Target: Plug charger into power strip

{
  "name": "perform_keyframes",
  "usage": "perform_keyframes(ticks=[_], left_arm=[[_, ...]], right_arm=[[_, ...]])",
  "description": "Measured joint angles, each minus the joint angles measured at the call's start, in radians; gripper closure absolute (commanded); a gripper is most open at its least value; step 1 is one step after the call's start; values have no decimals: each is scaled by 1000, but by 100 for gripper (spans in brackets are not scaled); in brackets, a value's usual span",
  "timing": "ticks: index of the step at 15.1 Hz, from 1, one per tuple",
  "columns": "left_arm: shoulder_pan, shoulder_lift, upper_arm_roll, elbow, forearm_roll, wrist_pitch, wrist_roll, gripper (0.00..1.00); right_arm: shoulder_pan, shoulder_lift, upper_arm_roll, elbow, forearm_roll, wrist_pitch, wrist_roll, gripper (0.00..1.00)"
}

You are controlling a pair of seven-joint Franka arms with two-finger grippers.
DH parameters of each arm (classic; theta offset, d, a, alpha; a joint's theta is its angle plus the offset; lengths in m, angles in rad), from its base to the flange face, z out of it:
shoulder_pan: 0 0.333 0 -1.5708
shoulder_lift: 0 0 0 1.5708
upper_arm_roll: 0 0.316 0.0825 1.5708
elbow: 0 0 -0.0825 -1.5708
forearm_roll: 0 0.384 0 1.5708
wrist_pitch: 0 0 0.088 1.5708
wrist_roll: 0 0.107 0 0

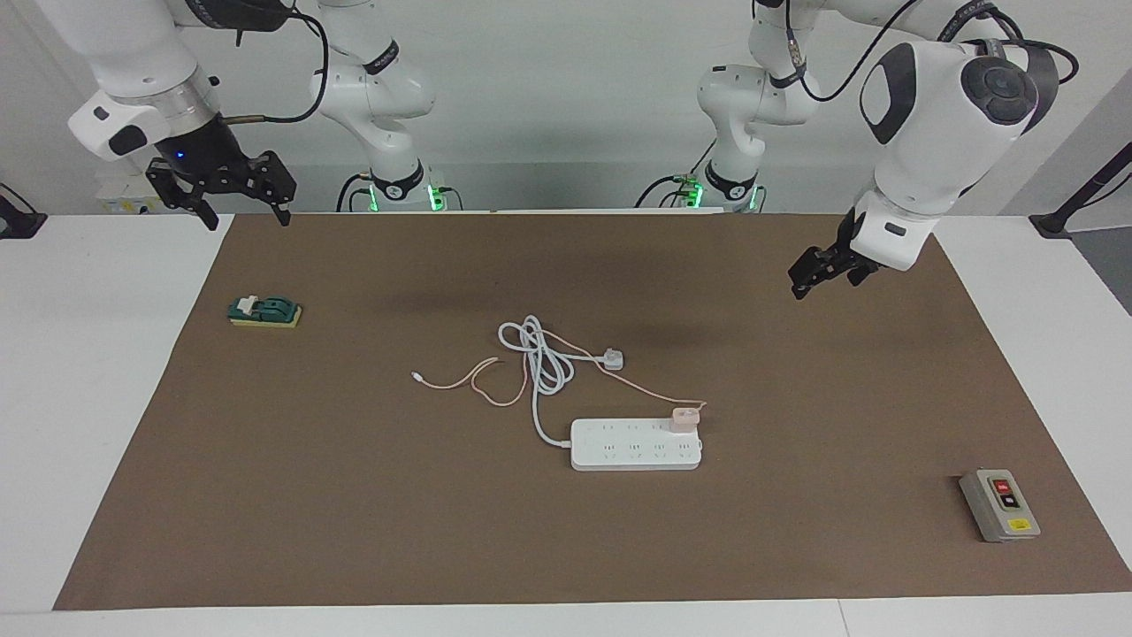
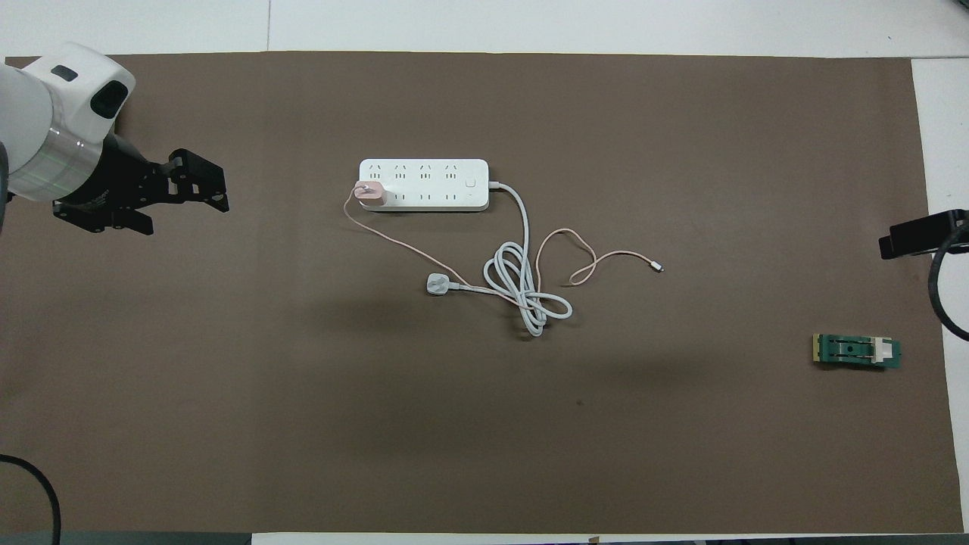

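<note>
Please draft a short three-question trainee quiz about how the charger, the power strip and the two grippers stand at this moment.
1. True or false: the charger sits on the power strip at the end toward the left arm.
2. Which lies nearer to the robots: (a) the white three-pin plug or (b) the power strip?
3. Fill in: the left gripper hangs over the brown mat, open and holding ____.

Key
1. True.
2. (a).
3. Nothing. The right gripper likewise waits open over the middle of the mat's right edge.

White jointed arms, black hands, looping black cables, green-lit bases.
</note>
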State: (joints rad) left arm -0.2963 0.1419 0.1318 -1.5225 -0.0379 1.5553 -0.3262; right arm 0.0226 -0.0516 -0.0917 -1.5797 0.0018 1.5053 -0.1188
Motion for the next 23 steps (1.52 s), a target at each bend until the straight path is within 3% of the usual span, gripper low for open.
perform_keyframes(ticks=[5, 11, 15, 23], left_arm=[[19, -7, 7, 11, 17, -68, 114, 0], [166, -68, -80, -16, 17, -138, 246, 0], [205, -97, -133, -40, 17, -144, 251, 0], [242, -121, -139, -69, 17, -128, 358, 0]], right_arm=[[-1, 0, 0, 0, 0, 0, 0, 0], [-1, -1, -1, 0, 0, 0, 0, 0], [-1, -1, -1, 0, 0, 0, 0, 0], [-1, -2, -1, 0, 0, 0, 0, 0]])
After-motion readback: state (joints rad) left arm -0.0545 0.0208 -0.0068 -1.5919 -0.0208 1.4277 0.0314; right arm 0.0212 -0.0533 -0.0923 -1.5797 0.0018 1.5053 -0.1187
